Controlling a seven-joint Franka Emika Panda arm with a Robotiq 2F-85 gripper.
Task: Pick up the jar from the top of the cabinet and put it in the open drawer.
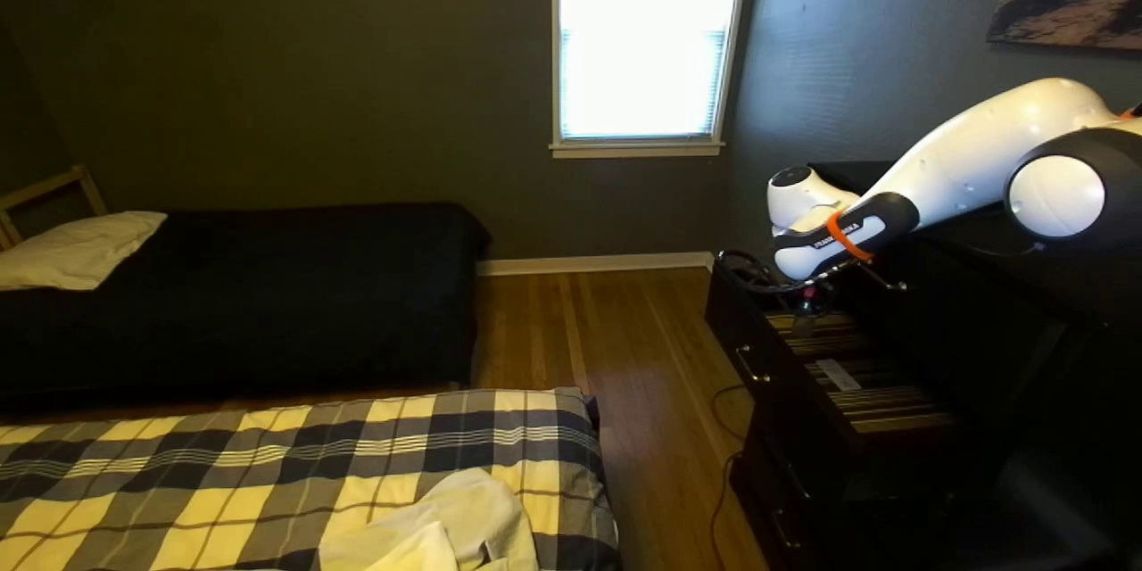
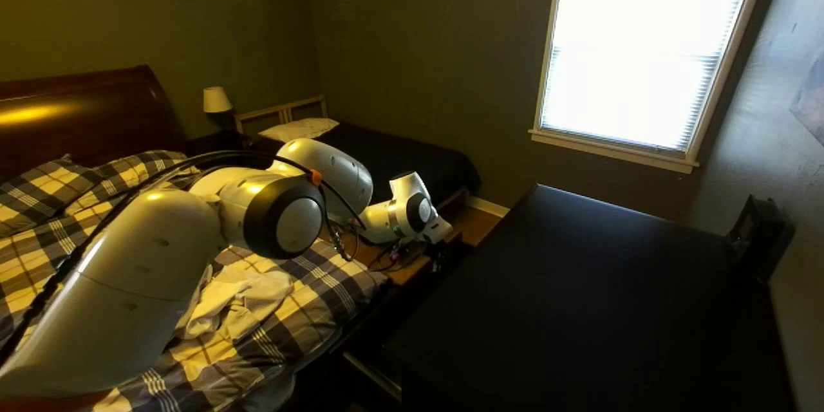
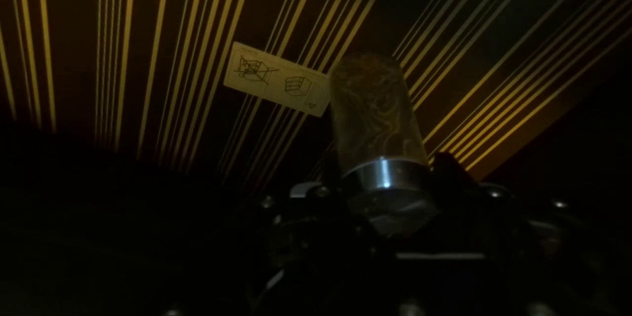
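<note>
Evidently holds the jar (image 3: 373, 113) in the Robotiq gripper (image 3: 387, 182), closed about the metal collar (image 3: 382, 175) rather than the clear body. Leaves that body free, with the far end toward the striped floor (image 3: 175, 84) of the drawer (image 1: 790, 379), presumably for a base-first landing. Has the jar within the drawer's outline in an exterior view, toward the end nearer the window (image 1: 642, 62); in such dark, impossible to tell resting from hanging just above. Reaches along the front of the dresser (image 2: 579, 296) with the white arm (image 1: 972, 161), bent low at the wrist, likely to enter the drawer from above without knocking its front panel. Depends on a pulled-out drawer for that approach. Shows the jar against the edge of the paper label (image 3: 276, 79) in the wrist view, perhaps by line of sight only. Seems close to done, short only of setting down and letting go. Calls next for a small, careful lowering at most, then a gentle loosening; risks a topple or a roll on too early a release, given the rounded look of the far end.
</note>
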